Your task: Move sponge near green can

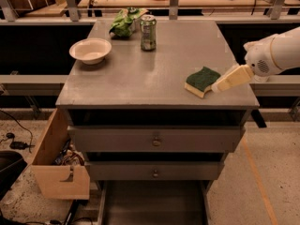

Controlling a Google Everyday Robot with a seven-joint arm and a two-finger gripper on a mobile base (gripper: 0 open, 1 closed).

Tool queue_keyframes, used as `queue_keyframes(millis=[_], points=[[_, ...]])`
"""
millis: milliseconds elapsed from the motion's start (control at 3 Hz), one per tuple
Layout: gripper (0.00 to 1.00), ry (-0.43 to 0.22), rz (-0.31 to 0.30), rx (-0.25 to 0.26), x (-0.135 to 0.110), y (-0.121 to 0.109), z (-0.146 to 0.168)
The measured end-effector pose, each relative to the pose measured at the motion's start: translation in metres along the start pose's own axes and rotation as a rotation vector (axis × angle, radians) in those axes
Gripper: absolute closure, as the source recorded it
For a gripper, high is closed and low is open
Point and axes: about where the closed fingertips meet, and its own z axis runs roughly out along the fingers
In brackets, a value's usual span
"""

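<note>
Grey tabletop [187, 46], your gripper [224, 82] beside the sponge [201, 80], empty, open or closed unclear; likely light, squashy, so pinch its side edges

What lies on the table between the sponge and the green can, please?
Only bare tabletop separates sponge from green can, per the camera view; the end effector sits beside the sponge, on the side away from the can.

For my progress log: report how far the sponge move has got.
Done: nothing; the sponge lies front right on the table, the green can at the back. In hand: the gripper sits at the sponge's right side. Left: grasp, carry, set it by the can.
</note>
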Motion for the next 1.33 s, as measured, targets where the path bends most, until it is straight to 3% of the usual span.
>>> queue_keyframes(millis=[1000, 1333], points=[[0.0, -0.03, 0.07, -0.146, -0.003, 0.026, 0.074], [0.13, -0.027, 0.086, -0.192, -0.003, 0.043, 0.091]])
